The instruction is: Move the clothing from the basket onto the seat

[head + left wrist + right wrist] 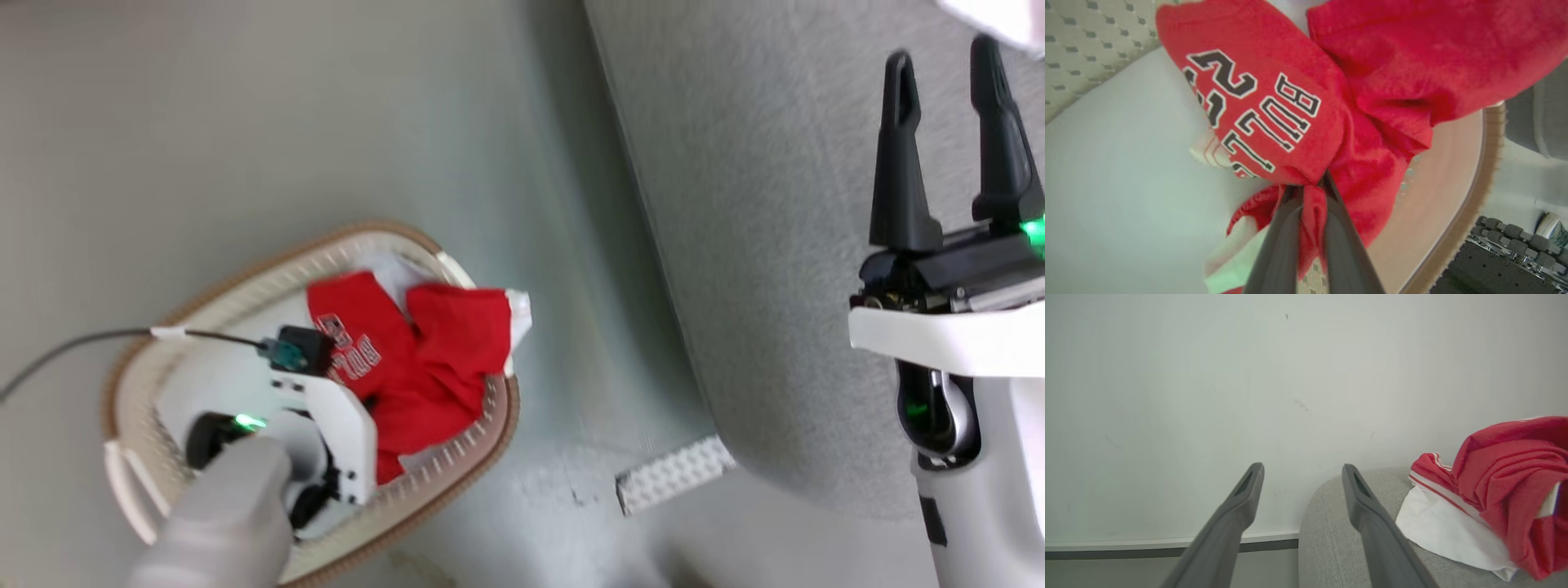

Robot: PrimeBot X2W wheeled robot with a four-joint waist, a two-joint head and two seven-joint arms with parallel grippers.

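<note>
**Pale floor, basket by the sofa: lifting the red jersey out**

Pale grey floor (245, 122) carries the basket (508, 408), which stands near the seat (775, 204). Inside lies the clothing (433, 351), a red heap with white-outlined lettering, one part draped over the rim on the seat's side. The left gripper (1310, 192) reaches into the basket, its fingers pinched tight on a bunched fold of the red cloth. The right gripper (947, 82) hovers over the seat with its fingers spread apart, holding nothing. Near it, another red-and-white garment (1506, 486) rests on the cushion.

The step in hand looks like the lift-out. Only a fold is caught, so the rise should be straight and slow until the hanging cloth clears the rim. Otherwise the draped part may snag, tug the light basket along, or slip free. After that, carry it across to bare cushion and release only once the cloth rests there.
</note>
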